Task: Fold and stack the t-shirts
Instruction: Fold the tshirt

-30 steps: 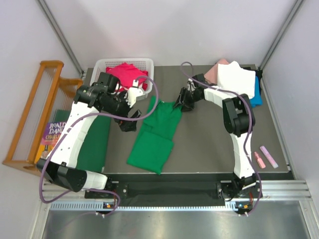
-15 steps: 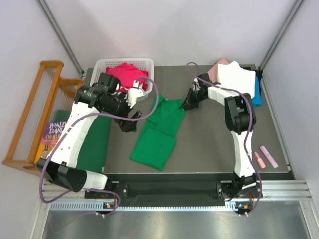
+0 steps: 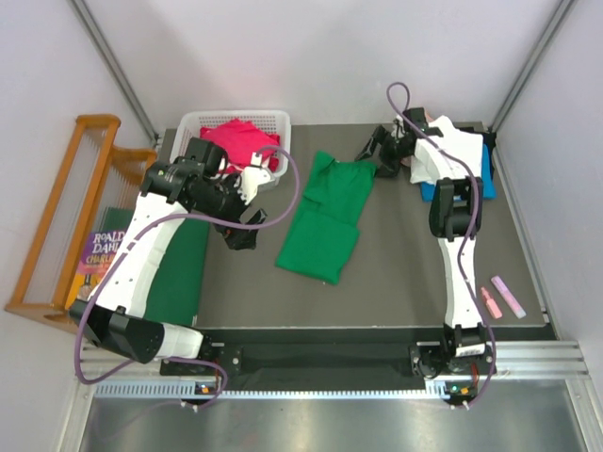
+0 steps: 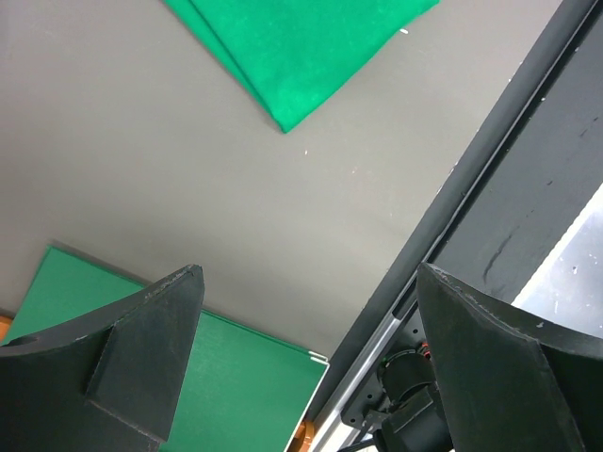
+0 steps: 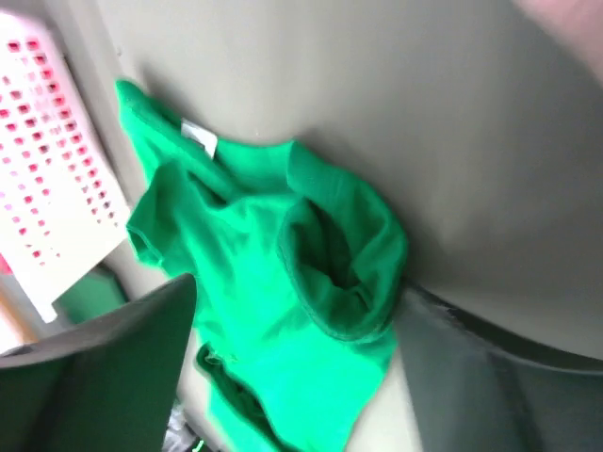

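Note:
The bright green t-shirt (image 3: pixel 330 212) lies half folded on the grey table, its collar end bunched toward the back. Its white neck label shows in the right wrist view, where the green t-shirt (image 5: pixel 273 282) is crumpled under the fingers. My right gripper (image 3: pixel 377 158) (image 5: pixel 300 287) stands open at the shirt's back right corner, its fingers wide apart over the bunched sleeve. My left gripper (image 3: pixel 240 226) (image 4: pixel 306 278) hovers open and empty left of the shirt, whose folded corner (image 4: pixel 292 47) shows ahead of it. A red t-shirt (image 3: pixel 240 141) fills the basket. White (image 3: pixel 443 151), pink (image 3: pixel 415 130) and blue (image 3: pixel 485 179) shirts sit stacked at the back right.
The white basket (image 3: pixel 203 121) (image 5: pixel 47 188) stands at the back left. A darker green mat (image 3: pixel 179 273) (image 4: pixel 236 377) lies along the table's left edge beside a wooden rack (image 3: pixel 57 226) and a book (image 3: pixel 99 250). Two pink markers (image 3: pixel 504 297) lie near the front right.
My right gripper pulled the green t-shirt toward the back right, then opened its jaws. The left arm has not moved.

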`<state>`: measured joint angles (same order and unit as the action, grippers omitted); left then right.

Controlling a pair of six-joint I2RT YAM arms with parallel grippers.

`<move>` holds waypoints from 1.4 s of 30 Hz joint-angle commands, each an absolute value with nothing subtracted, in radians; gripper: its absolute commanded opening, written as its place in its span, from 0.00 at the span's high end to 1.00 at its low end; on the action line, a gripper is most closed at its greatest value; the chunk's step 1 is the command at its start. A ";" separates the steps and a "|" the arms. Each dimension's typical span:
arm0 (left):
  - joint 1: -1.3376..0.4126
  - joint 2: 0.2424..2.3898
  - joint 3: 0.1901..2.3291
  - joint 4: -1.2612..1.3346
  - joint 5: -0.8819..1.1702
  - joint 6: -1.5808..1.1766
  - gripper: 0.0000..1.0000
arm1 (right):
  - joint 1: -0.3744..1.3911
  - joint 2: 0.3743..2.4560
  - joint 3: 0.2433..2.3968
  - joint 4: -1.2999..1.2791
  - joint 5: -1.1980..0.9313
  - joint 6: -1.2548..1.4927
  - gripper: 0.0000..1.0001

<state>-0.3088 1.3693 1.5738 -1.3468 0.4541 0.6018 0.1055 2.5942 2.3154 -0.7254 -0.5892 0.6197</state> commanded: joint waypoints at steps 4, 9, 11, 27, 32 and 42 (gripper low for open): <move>-0.302 1.348 1.560 -1.404 0.468 0.615 0.01 | 0.120 2.367 2.084 -0.689 -0.396 0.543 0.00; -0.301 1.351 1.529 -1.364 0.480 0.600 0.01 | 0.188 1.947 1.556 -0.520 -0.336 0.572 0.00; -0.301 1.351 1.517 -1.355 0.486 0.597 0.01 | 0.256 1.800 1.350 -0.473 -0.315 0.587 0.00; -0.299 1.327 1.479 -1.339 0.492 0.597 0.01 | 0.552 1.629 0.815 -0.169 -0.334 0.848 0.00; -0.299 1.321 1.479 -1.341 0.483 0.601 0.01 | 0.564 1.618 0.769 -0.092 -0.367 0.928 0.03; -0.298 1.315 1.479 -1.341 0.472 0.612 0.01 | 0.702 1.562 0.692 -0.070 -0.350 1.065 0.09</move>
<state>-0.3023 1.3499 1.4788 -1.3445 0.4702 0.5945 0.6441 1.6009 0.7444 -0.0418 -0.3927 1.0031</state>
